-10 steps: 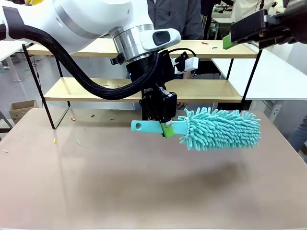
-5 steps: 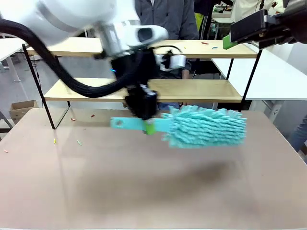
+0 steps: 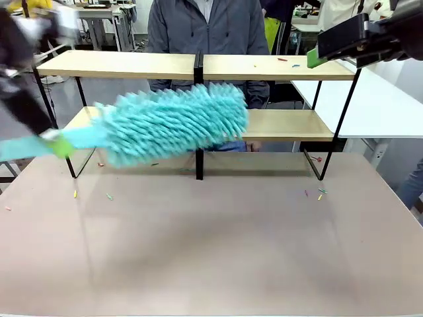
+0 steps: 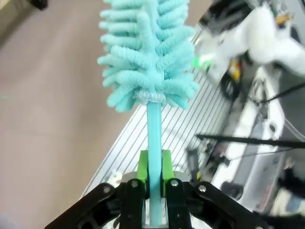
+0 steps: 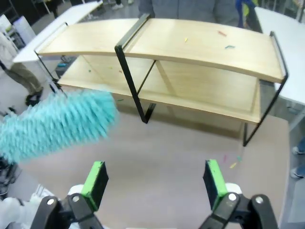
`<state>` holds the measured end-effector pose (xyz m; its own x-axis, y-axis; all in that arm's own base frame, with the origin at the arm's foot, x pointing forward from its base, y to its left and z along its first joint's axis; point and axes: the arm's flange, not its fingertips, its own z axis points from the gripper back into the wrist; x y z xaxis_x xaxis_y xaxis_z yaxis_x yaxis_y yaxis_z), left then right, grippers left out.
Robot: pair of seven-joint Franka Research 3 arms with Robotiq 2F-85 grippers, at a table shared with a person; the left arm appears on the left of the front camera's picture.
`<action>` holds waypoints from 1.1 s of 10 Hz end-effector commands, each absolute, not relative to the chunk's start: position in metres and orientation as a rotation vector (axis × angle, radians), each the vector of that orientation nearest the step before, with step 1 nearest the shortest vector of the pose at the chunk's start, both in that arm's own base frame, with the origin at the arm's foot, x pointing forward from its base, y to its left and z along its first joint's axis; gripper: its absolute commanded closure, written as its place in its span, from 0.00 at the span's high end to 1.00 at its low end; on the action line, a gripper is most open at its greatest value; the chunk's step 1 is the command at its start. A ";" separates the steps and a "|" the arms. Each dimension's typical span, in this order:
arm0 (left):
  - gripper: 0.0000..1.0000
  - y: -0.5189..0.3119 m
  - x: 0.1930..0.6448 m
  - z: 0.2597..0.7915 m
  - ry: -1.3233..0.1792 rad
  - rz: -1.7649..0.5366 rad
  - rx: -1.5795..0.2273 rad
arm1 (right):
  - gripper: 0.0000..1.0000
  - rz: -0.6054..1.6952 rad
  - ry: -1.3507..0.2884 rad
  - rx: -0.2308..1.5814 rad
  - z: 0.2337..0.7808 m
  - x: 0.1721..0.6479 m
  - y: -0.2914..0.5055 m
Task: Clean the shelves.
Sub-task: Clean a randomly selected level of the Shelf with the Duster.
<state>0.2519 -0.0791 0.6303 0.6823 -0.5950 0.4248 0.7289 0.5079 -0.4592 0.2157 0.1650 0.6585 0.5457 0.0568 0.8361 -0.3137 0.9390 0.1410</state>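
Where scraps [image 3: 282, 59] lie, pale shelves [image 3: 132, 64] (black-framed), two-tier

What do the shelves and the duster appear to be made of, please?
Shelves: pale wood or wood-look board, matt, with an even tan surface. Their frame is thin black metal, probably painted. Duster: soft teal microfibre, likely chenille, in shaggy fingers. Its handle looks like smooth teal plastic.
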 end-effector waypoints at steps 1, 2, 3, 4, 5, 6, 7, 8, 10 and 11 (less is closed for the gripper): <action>0.00 -0.012 0.236 0.641 -0.438 -0.534 -0.822 | 1.00 0.219 -0.969 0.282 0.659 0.216 0.165; 0.00 0.028 0.229 0.651 -0.534 -0.348 -0.864 | 1.00 0.219 -0.969 0.282 0.659 0.216 0.165; 0.00 0.070 0.220 0.659 -0.655 -0.163 -0.933 | 1.00 0.219 -0.969 0.282 0.659 0.216 0.165; 0.00 0.106 0.211 0.659 -0.772 0.001 -1.003 | 1.00 0.219 -0.969 0.282 0.659 0.216 0.165; 0.00 0.133 0.195 0.654 -0.885 0.167 -1.055 | 1.00 0.219 -0.969 0.282 0.659 0.216 0.165; 0.00 0.148 0.187 0.644 -0.952 0.316 -1.058 | 1.00 0.219 -0.969 0.282 0.659 0.216 0.165; 0.00 0.159 0.189 0.632 -0.941 0.407 -1.146 | 1.00 0.219 -0.969 0.282 0.659 0.216 0.165; 0.00 0.163 0.186 0.654 -0.714 0.076 -0.999 | 1.00 0.219 -0.969 0.282 0.659 0.216 0.165; 0.00 0.163 0.186 0.654 -0.714 0.076 -0.999 | 1.00 0.219 -0.969 0.282 0.659 0.216 0.165; 0.00 0.163 0.186 0.654 -0.714 0.076 -0.999 | 1.00 0.219 -0.969 0.282 0.659 0.216 0.165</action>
